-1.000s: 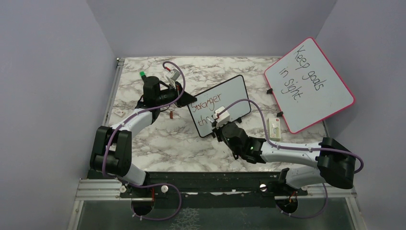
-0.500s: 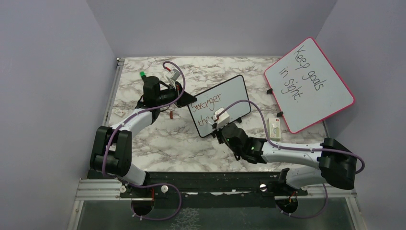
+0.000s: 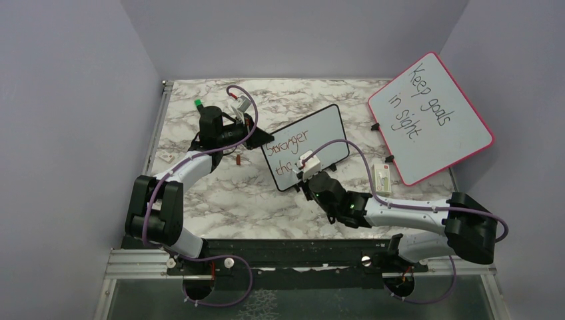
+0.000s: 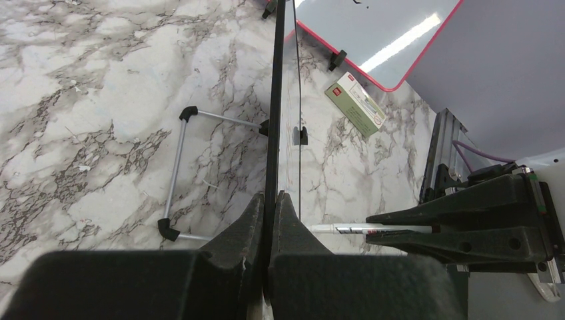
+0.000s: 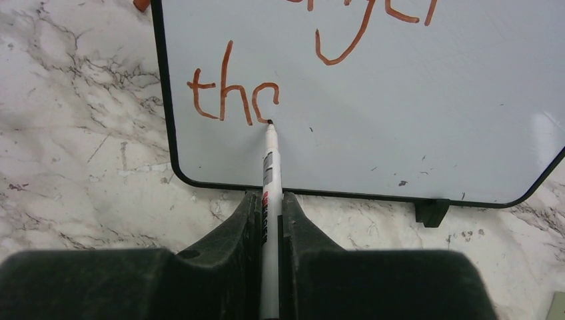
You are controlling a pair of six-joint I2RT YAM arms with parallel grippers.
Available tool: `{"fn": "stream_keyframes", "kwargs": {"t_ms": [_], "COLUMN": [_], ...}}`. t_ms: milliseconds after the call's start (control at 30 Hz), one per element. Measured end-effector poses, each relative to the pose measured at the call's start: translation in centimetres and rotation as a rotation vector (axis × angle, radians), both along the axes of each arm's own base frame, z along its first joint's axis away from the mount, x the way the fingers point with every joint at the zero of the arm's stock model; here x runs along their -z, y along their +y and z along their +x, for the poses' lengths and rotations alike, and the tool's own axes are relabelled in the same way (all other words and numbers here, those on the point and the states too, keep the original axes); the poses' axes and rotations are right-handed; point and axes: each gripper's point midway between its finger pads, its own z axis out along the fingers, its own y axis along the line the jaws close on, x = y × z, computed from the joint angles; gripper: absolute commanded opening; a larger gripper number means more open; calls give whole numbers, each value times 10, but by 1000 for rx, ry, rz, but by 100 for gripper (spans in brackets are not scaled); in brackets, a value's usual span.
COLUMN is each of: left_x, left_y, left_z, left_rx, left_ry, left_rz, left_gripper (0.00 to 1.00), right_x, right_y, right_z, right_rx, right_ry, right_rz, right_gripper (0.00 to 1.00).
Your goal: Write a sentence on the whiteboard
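A: Holding what, the right gripper?

B: It is pinched tight on the marker. The marker's long axis runs to twelve o'clock in the wrist view. Its tip touches the whiteboard right after "thc", on the second line of the sentence.

A: And the left gripper?

B: It is clamped on the whiteboard's nine o'clock edge, mid-table. Bare white lies at three o'clock of the tip, so I judge the next stroke heads there. The right arm is the nearer one.
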Motion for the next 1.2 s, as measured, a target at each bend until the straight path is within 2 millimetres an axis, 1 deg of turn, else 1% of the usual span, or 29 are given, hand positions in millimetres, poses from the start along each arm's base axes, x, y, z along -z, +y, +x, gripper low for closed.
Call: {"fn": "stream_keyframes", "kwargs": {"t_ms": [367,667,1200], "left_x": [0,0,0], "left_y": [0,0,0], "left_z": [0,0,0], "left_rx": [0,0,0], "left_ry": [0,0,0], "left_rz": [0,0,0], "left_gripper": [0,0,0], "right_x": [-5,-15,-11], "right_y": [-2,0,0], "right_z": [5,12,10], "right_rx": [17,21,23], "right_ry": [-20,-53,-36], "right_rz": [9,36,38], "right_gripper": [1,1,1]}}
